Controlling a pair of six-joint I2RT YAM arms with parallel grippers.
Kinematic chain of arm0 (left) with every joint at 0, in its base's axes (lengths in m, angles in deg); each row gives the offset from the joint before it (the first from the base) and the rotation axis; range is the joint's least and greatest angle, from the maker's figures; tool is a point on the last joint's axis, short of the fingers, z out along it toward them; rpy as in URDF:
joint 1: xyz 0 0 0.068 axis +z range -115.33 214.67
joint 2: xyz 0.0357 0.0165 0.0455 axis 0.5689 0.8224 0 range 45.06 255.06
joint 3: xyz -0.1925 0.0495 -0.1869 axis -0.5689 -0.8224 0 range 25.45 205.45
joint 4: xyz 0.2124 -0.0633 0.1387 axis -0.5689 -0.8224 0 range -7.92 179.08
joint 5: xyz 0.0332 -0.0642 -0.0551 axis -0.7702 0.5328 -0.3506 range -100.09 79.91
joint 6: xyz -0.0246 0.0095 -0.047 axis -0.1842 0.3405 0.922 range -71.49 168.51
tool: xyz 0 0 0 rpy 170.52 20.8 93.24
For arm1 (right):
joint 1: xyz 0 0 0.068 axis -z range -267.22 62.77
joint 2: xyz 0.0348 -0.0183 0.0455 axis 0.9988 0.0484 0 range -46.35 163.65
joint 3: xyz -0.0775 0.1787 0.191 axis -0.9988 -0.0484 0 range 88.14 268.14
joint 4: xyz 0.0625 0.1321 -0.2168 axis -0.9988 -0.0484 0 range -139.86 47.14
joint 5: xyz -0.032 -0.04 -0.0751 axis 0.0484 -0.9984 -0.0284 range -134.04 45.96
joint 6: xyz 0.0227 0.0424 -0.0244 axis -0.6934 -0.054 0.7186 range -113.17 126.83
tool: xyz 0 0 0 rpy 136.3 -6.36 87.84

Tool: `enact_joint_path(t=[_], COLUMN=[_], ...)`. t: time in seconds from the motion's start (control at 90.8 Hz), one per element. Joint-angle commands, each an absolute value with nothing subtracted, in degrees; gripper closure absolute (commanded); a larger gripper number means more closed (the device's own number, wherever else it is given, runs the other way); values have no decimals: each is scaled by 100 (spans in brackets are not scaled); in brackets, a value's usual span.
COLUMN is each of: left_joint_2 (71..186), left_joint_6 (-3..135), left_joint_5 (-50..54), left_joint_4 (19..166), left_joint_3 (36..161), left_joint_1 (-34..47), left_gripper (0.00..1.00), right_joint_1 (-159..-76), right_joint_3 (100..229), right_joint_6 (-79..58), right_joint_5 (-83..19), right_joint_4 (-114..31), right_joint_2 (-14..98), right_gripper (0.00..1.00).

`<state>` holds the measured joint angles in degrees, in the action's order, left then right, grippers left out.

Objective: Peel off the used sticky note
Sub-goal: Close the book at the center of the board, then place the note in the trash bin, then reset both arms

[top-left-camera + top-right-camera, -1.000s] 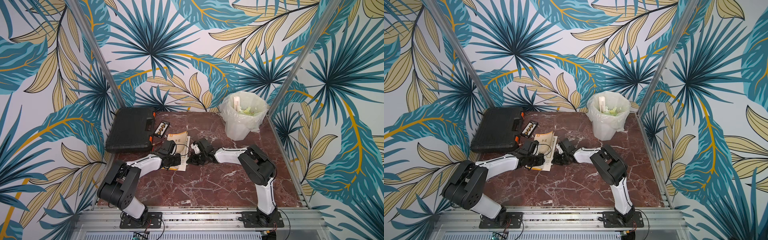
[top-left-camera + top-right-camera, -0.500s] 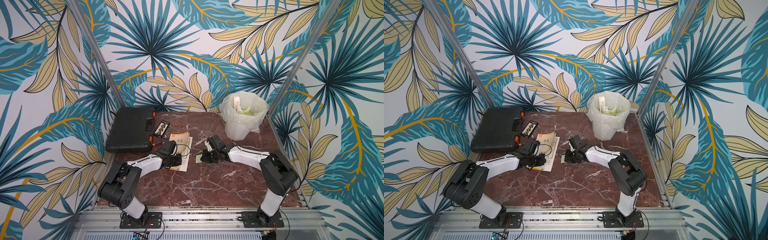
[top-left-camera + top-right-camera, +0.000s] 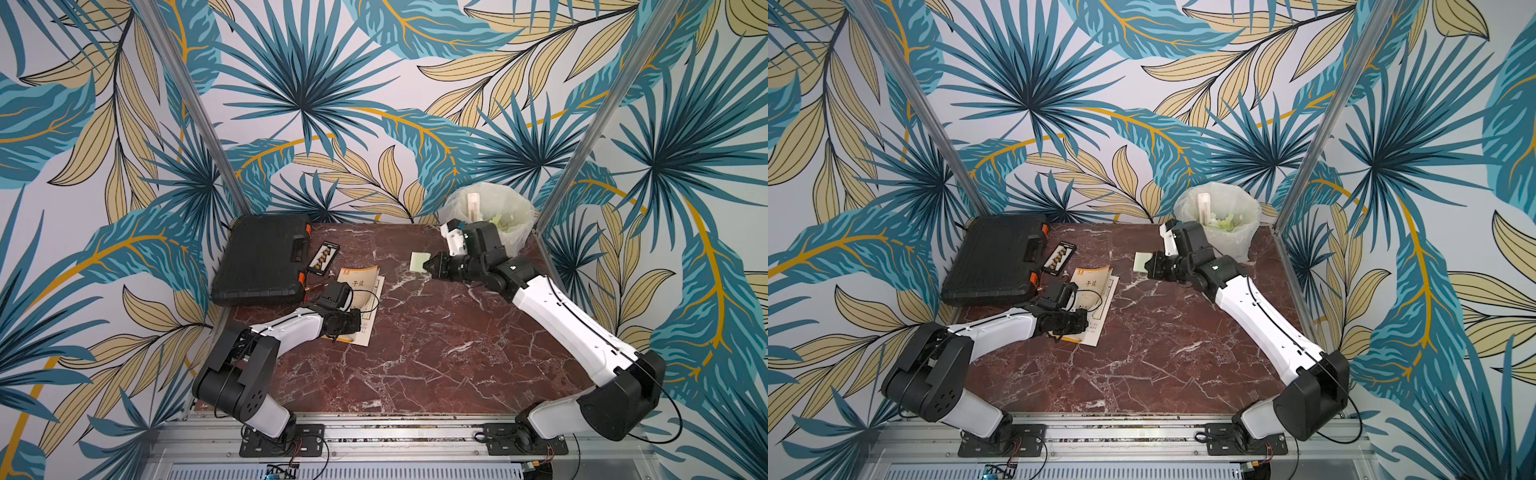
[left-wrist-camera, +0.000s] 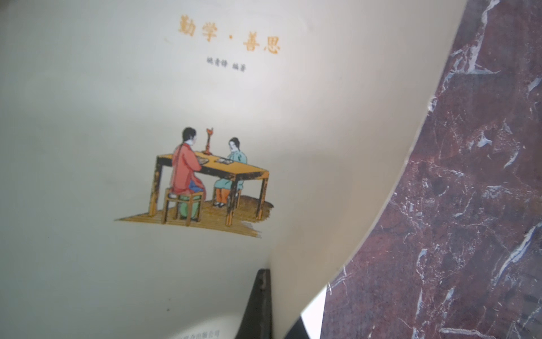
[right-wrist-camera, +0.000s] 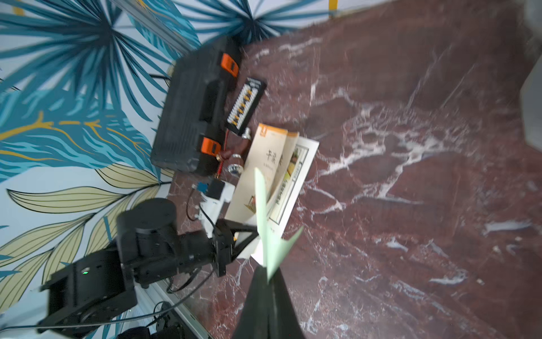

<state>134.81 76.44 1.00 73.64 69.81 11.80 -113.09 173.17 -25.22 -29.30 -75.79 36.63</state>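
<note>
1. Right wrist view: pale green sticky note [image 5: 274, 246] pinched in right gripper [image 5: 267, 273], held in mid-air between booklet [image 5: 269, 158] and bin [image 3: 517, 237].
2. Peel judged done; disposal in hand. Next: carry farther right over bin, then release.
3. Left gripper [image 5: 249, 234] pressed together at booklet's near edge, seemingly pinching its cover.
4. Writing on note not discernible; wrist picture blurred; bin contents unclear.

The sticky note [image 3: 417, 262] is thin, matt, pale-green paper. The booklet [image 3: 360, 286] has a smooth cream paper cover. The tabletop [image 3: 415, 353] looks like polished veined marble. The tool case [image 3: 259, 262] is matt black plastic and the bin liner [image 3: 519, 237] thin translucent plastic.
</note>
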Motion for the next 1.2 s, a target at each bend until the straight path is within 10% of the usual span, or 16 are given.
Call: enact_joint_path(t=[0.0,0.419,0.705,0.925,1.19], left_joint_2=[13837,13827,13622,13431,12868], left_joint_6=[7661,7728,7703,7705,7828], left_joint_5=[122,157,147,209,357], left_joint_4=[6977,6916,6783,6651,6669], left_joint_3=[7050,7210,7301,7459,7502], left_joint_1=[968,710,677,673,615], left_gripper=[100,100,93,72,21], right_joint_1=[-10928,-9103,-8783,-8724,-8714], right_joint_3=[18008,20236,21260,21640,21394], right_joint_6=[-2229,-2133,-1727,-1515,-1291], right_joint_5=[-2820,-2790,-3302,-3631,-3590], right_joint_4=[-8347,-9112,-9927,-10246,-10231], right_joint_2=[3692,5168,6034,5982,5219], right_gripper=[100,96,54,24,1])
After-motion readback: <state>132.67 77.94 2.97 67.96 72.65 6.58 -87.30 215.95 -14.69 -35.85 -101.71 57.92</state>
